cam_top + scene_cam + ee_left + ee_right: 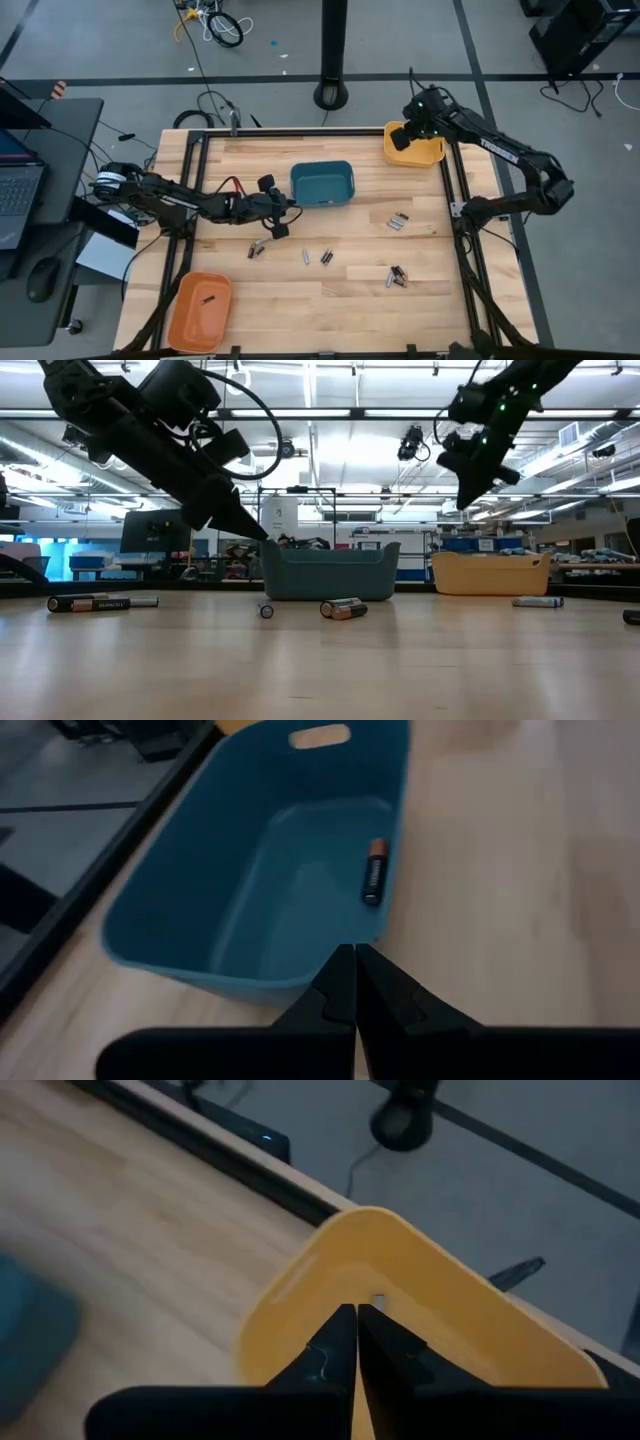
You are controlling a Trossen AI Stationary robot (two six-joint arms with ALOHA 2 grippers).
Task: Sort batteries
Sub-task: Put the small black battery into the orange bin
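from above, my left gripper (pixel 283 222) sits beside the teal bin (pixel 322 184), my right gripper (pixel 408 135) over the yellow bin (pixel 412 150); about 12 batteries (pixel 398 222) lie loose, 1 in the orange bin (pixel 200 310). low down, cells dot the table. left wrist: jaws together, empty, 1 battery (pixel 373 883) binned. right wrist: jaws together. most sorting remains.

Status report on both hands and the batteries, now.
Left hand shut at teal bin. Right hand shut, over yellow bin. Loose batteries on table. Nothing blocking.
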